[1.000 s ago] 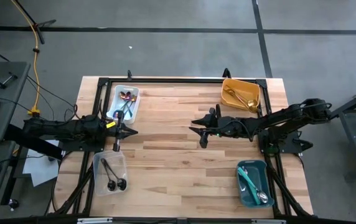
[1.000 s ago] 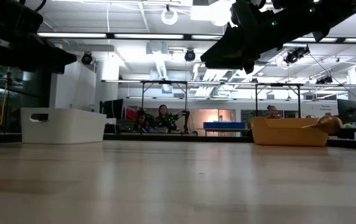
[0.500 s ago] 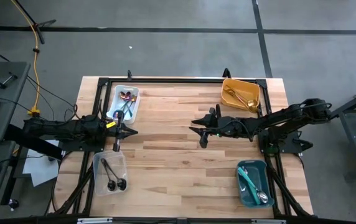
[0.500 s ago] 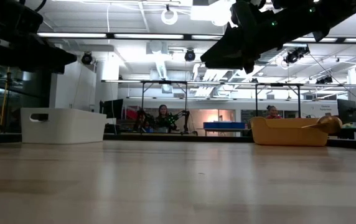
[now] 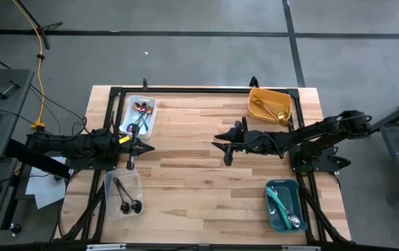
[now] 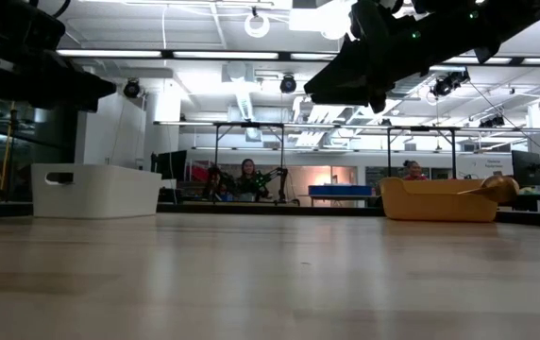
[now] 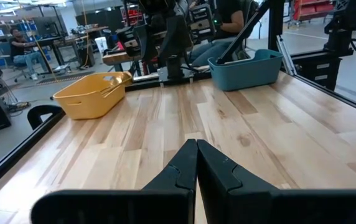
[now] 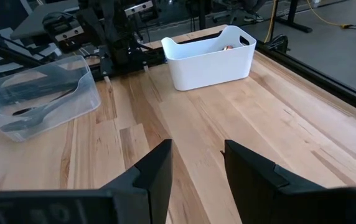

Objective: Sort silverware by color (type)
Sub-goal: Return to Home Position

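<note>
No change over the last second: left hand (image 7: pixel 196 144) shut and empty mid-left, right hand (image 8: pixel 196 147) part-open and empty right of centre, silverware (image 5: pixel 125 206) all in the corner bins (image 5: pixel 269 206), so sort looks done.

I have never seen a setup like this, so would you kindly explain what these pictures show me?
Two dark robot arms work at a wooden table. One picture looks straight down on it, one looks level across the tabletop, and the other two come from a camera on each wrist. The left arm has its jaws shut and the right arm has them open; neither holds anything. Four bins sit near the corners: a white bin with rainbow spoons, a yellow bin with gold spoons, a clear bin with black spoons, and a teal bin with teal-handled pieces.
</note>
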You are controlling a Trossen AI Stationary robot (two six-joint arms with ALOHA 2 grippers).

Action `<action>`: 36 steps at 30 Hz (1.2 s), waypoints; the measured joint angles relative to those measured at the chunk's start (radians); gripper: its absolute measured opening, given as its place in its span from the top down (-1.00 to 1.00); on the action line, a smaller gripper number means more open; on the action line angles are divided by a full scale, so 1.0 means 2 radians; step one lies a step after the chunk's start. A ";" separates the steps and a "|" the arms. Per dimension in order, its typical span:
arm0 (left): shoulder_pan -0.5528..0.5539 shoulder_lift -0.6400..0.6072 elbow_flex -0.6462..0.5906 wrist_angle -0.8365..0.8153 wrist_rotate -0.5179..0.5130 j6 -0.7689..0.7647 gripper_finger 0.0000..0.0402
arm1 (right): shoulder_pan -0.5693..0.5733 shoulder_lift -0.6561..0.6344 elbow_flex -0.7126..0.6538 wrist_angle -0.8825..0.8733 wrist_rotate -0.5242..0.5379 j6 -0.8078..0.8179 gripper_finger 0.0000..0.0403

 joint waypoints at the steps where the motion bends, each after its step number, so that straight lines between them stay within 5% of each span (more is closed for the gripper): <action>1: 0.000 0.000 0.000 0.000 0.000 0.000 1.00 | 0.000 0.000 0.000 0.000 0.000 0.000 0.31; 23: 0.000 0.000 0.000 0.000 -0.002 -0.022 1.00 | 0.000 0.000 0.000 0.013 -0.001 0.000 0.31; 36: 0.000 0.000 0.000 0.000 -0.001 -0.021 1.00 | 0.000 -0.016 0.000 -0.007 -0.050 -0.022 0.31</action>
